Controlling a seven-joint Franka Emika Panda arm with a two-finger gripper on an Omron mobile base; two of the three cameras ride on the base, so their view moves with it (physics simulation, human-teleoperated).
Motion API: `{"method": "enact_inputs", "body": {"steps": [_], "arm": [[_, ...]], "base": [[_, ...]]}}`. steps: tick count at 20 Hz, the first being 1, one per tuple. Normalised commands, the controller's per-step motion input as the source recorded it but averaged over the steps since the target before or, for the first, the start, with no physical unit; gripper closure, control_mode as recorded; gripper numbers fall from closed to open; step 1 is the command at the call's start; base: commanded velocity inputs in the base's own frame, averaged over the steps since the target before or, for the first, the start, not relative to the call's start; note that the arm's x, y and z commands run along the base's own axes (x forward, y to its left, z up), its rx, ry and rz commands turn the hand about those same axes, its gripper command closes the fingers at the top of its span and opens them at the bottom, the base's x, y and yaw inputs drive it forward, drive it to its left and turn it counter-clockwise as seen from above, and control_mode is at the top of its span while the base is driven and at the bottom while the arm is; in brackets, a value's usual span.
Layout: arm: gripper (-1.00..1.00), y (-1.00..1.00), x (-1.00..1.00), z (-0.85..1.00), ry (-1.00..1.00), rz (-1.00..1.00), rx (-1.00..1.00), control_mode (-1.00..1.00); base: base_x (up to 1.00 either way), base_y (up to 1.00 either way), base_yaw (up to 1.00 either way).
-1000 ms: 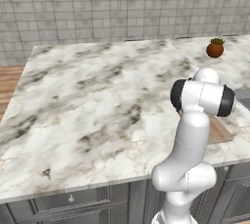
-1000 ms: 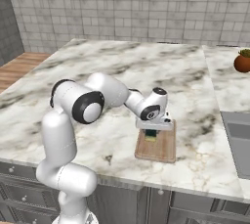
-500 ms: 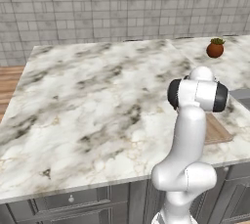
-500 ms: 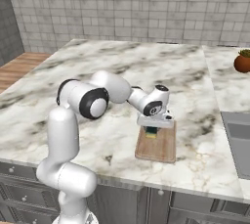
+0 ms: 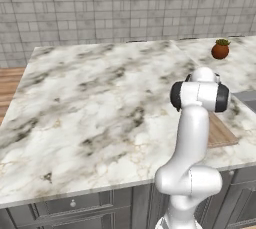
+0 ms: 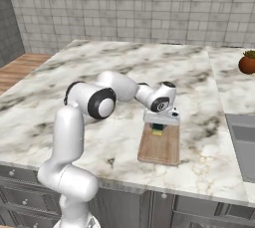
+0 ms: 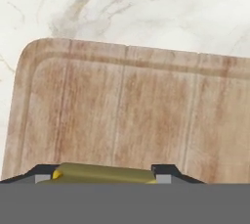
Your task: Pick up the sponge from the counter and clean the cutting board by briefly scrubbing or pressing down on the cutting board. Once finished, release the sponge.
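Cabinets (image 6: 209, 209): grey fronts run under the near edge of the counter, seen from both base cameras.
Arm (image 6: 94, 100): white with dark joints, it rises at the near edge and reaches right across the marble, the hand tipped down over the board.
Gripper (image 6: 158, 129): its jaws are closed on the sponge, one dark fingertip (image 7: 43, 174) at each end of the block in the hand camera; the hand hangs low over the far end of the board.
Sponge (image 6: 158, 130): a small block, yellow and dark green, clamped between the fingers above the board's far end; in the hand camera a yellow strip (image 7: 105, 173) spans the gap between the tips. Whether it presses on the wood cannot be told.
Board (image 6: 160, 145): a light brown wooden rectangle, lying flat near the front edge of the counter, its long side running near to far; a shallow groove follows its rim in the hand camera (image 7: 132, 110). From the left base camera a corner of it (image 5: 220, 133) shows past the arm.
Counter (image 6: 124, 67): white marble with grey-brown veins, stretching left and far from the board.
Sink (image 6: 241, 142): a grey basin set in the counter, right of the board and apart from it.
Potted plant (image 6: 247, 63): round, reddish-brown with a green top, standing far right on the counter, well apart from the board.
Wall (image 6: 129, 8): grey tiles behind the counter.
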Motion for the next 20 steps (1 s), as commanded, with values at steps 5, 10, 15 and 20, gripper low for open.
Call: {"method": "enact_inputs", "body": {"steps": [5, 10, 15, 20], "arm": [[1.00, -0.05, 0.40, -0.66, 0.00, 0.00, 0.00, -1.00], [1.00, -0.09, 0.09, -0.94, 0.00, 0.00, -0.01, -1.00], [1.00, -0.33, -0.02, -0.38, 0.00, 0.00, 0.00, -1.00], [1.00, -0.35, -0.18, -0.07, 0.00, -0.02, -0.01, -1.00]], "base": [[0.00, 0.00, 0.00], [0.00, 0.00, 0.00], [0.00, 0.00, 0.00], [0.00, 0.00, 0.00]]}}
